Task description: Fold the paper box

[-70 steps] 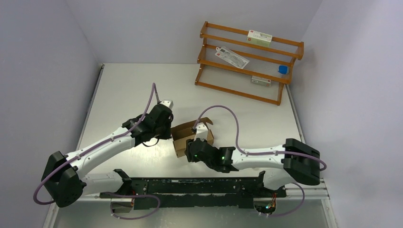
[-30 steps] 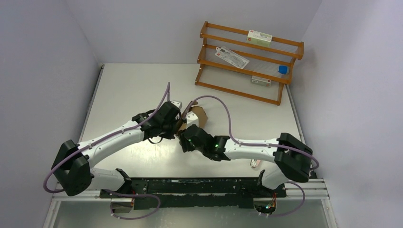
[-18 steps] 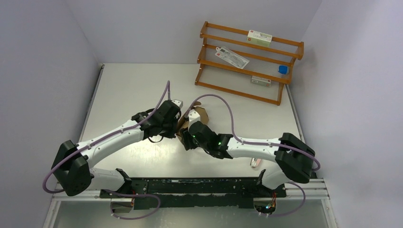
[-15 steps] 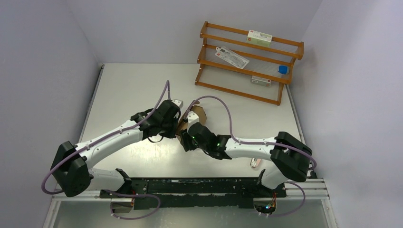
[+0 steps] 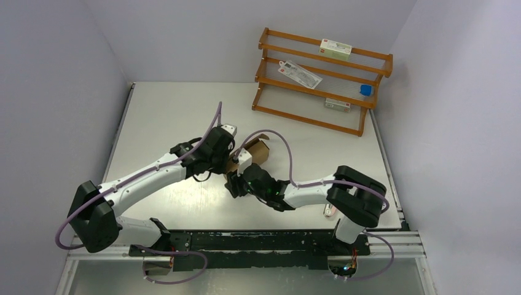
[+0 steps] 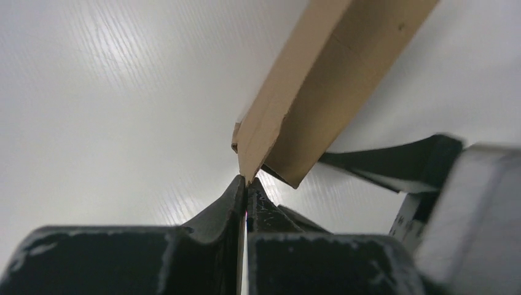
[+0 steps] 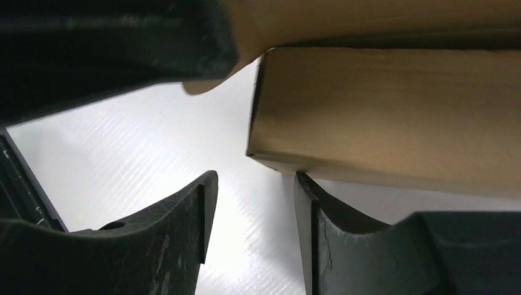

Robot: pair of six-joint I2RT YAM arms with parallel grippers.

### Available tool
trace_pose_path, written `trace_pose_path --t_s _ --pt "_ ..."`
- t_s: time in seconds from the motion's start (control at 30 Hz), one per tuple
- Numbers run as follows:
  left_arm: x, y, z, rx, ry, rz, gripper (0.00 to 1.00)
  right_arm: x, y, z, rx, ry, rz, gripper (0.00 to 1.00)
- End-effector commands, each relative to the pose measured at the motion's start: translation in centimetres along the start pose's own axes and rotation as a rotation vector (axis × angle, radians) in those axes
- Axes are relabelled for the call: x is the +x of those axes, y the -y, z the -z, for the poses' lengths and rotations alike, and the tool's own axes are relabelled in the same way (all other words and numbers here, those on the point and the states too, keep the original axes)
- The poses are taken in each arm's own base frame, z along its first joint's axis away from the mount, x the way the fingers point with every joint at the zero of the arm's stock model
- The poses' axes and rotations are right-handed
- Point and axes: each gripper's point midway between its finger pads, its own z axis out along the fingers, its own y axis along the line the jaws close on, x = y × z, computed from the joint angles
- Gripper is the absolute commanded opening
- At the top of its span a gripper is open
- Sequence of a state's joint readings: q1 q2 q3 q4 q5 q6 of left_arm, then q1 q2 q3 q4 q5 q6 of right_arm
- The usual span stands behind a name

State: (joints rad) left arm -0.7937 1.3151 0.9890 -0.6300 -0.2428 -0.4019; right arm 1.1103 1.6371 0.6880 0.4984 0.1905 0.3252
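Arms bend inward mid-table; we see left gripper pinching the paper box edge, right gripper half-open at its corner; from above they hide most cardboard.

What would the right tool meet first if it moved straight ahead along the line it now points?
Most likely the paper box: its near corner sits just beyond the open right tool, with only a strip of table between. Depth is hard to judge from the wrist view.
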Motion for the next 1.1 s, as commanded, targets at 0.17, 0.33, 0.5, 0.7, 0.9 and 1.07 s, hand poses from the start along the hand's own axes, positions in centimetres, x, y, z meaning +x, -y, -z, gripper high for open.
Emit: trace_pose_path --t_s 0.17,0.33,0.5,0.7,0.9,1.07 --pt "-3.2 -1.8 0.4 -0.114 0.089 -0.040 0.05 -3.1 -3.0 -2.1 -0.078 0.146 0.012 0.53" --pt "-3.4 -2.6 -0.1 -0.164 0.082 -0.021 0.05 -3.6 -2.9 -1.7 -0.066 0.138 0.025 0.54" --pt "-3.6 -2.6 -0.4 -0.163 0.082 -0.015 0.05 -3.0 -2.4 -0.5 -0.054 0.101 0.031 0.59" --pt "-3.8 -2.7 -0.2 -0.166 0.086 -0.016 0.05 -2.2 -0.1 1.8 0.028 0.071 0.055 0.63" --pt "-3.5 -2.6 -0.4 -0.160 0.075 -0.021 0.05 -1.0 5.4 2.9 0.219 0.074 0.076 0.60" --pt "-3.1 -2.3 -0.7 -0.139 0.060 -0.031 0.05 -2.2 7.6 2.7 0.303 0.143 0.038 0.48"
